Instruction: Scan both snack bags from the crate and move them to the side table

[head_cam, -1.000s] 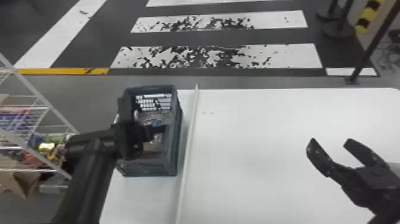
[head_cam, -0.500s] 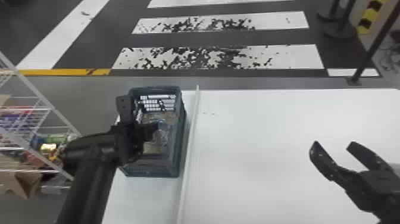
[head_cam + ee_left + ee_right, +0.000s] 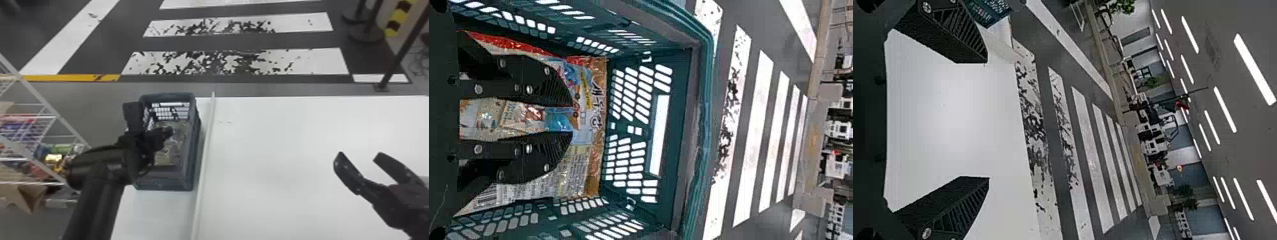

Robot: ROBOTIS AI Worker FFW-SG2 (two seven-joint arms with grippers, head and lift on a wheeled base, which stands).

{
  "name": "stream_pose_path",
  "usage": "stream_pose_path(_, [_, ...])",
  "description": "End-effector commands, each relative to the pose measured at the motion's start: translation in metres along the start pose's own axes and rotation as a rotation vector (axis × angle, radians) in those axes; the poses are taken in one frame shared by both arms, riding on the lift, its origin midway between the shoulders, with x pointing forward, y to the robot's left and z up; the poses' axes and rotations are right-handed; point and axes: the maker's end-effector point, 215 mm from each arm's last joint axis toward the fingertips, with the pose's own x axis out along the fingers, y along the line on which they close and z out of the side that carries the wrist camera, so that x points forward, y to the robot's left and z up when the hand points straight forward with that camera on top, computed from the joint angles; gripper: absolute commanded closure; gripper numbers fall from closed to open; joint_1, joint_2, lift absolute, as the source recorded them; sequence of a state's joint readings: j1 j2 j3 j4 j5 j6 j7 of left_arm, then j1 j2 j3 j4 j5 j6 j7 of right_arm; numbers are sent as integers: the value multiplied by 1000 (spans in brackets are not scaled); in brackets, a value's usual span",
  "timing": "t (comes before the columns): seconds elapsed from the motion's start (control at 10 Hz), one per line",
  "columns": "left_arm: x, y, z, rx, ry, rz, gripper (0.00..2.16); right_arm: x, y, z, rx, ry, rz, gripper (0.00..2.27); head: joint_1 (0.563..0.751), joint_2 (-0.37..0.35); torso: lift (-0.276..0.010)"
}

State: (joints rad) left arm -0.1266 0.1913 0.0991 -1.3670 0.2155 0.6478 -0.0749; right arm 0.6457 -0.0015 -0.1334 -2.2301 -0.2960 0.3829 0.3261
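Striped floor (image 3: 236,41) extended beyond the white desk (image 3: 287,143). The crate (image 3: 189,153) stood on it, beside the divider (image 3: 204,153). The snack bag (image 3: 584,95) was inside the crate. My left gripper (image 3: 571,119) was narrowed over the bag, film lying flat beneath its fingers. My right gripper (image 3: 359,154) was parked over the desk, fingers spread and empty.

Change: the crate had shifted slightly toward the divider since the first head view. Implication: my grasp would probably load the crate as well as the bag. Next step: grip the bag, lift straight up, clear the walls, then scan. Caution: slick film could slip or snag on the rim.
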Motion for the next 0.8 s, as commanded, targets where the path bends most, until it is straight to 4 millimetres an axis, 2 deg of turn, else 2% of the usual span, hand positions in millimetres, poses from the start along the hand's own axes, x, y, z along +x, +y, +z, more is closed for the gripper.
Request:
stream_pose_path(0.0, [-2,-1,2,0,0,3,39,0,1,0,2,0,2,87,695,160,-29])
stream_pose_path(0.5, [-27,-16,-12,8,237,7,66,0,2,3,1,-5,9,87,695,154,-29])
stream_pose_path(0.7, [-32,-16,0,31,291,27,66,-2,3,3,2,-4,16,87,695,146,-29])
